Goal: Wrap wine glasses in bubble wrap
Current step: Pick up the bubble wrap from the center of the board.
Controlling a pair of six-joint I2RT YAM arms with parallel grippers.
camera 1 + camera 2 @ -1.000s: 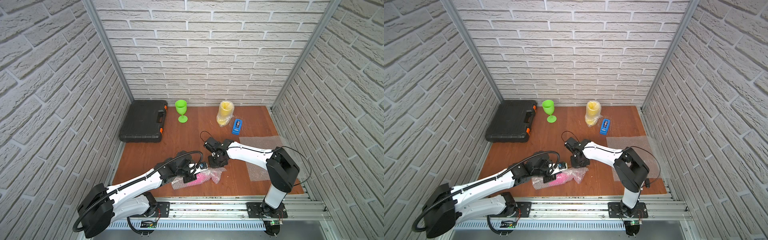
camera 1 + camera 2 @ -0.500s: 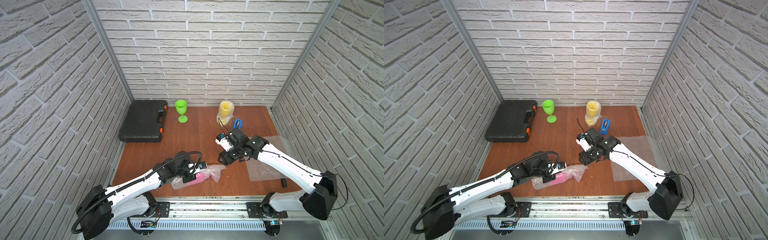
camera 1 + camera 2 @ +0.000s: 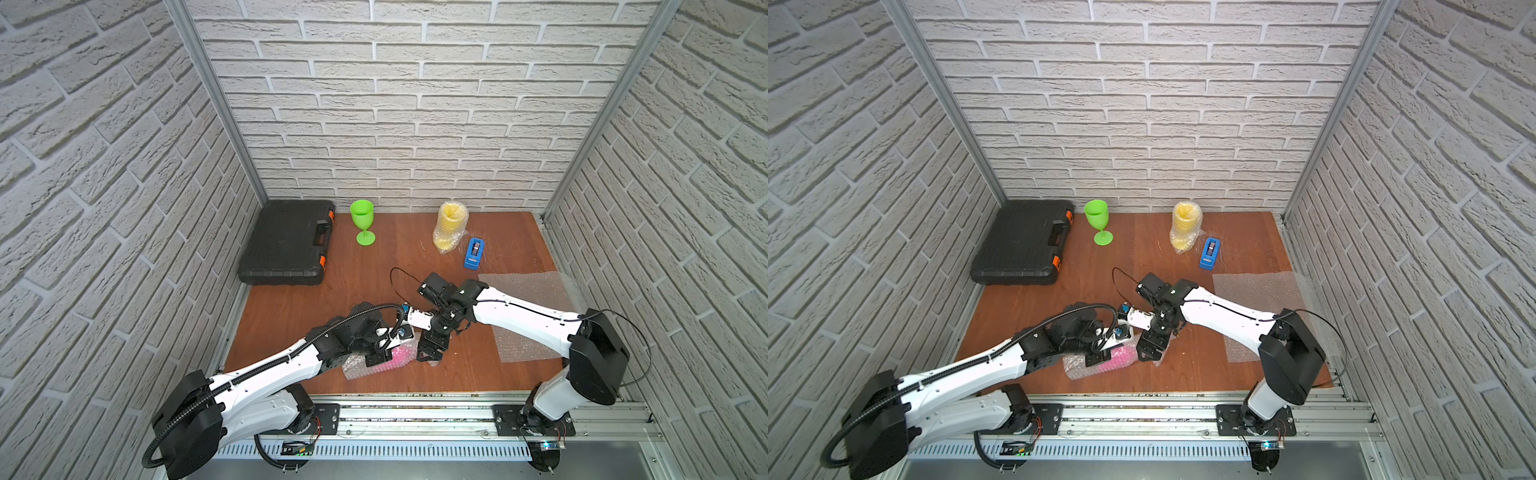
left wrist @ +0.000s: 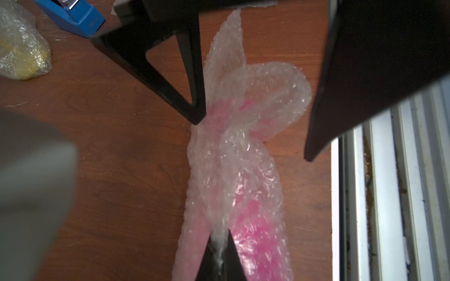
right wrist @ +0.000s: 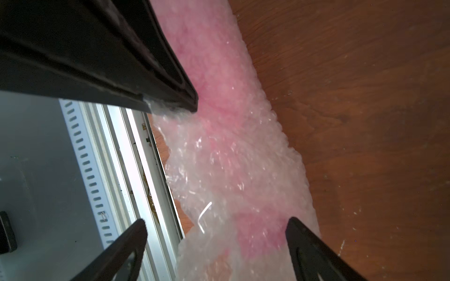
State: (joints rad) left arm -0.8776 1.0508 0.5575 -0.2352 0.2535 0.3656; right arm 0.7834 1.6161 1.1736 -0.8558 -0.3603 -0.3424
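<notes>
Right wrist view: the right gripper (image 5: 216,222) stood with its jaws wide, one tip on each side of the wrapped bundle and nothing clamped.
Left fingers: the left gripper (image 4: 220,234) was pinched tight on a fold of the bubble wrap (image 4: 267,97) (a thin whitish tuft showed between the tips).
Bundle: the pink goblet (image 4: 255,243) lay on its side inside that wrap, on the table (image 3: 291,316) near its near edge.
Long axis: it ran left to right in the scene; the right jaws opened across it, near to far.
Direction from fingers: the bundle's right end, a loose puffy loop, sat between the right tips; the left pinch was further left along the bundle.
Nearer arm: both were at the bundle, the right one at the loose end.
Next move, judged: closing on that loop looked likeliest.
Farther out: the green goblet (image 3: 362,220) stood bare and the yellow goblet (image 3: 449,228) wrapped, both far; spare sheets (image 3: 528,299) lay right.
</notes>
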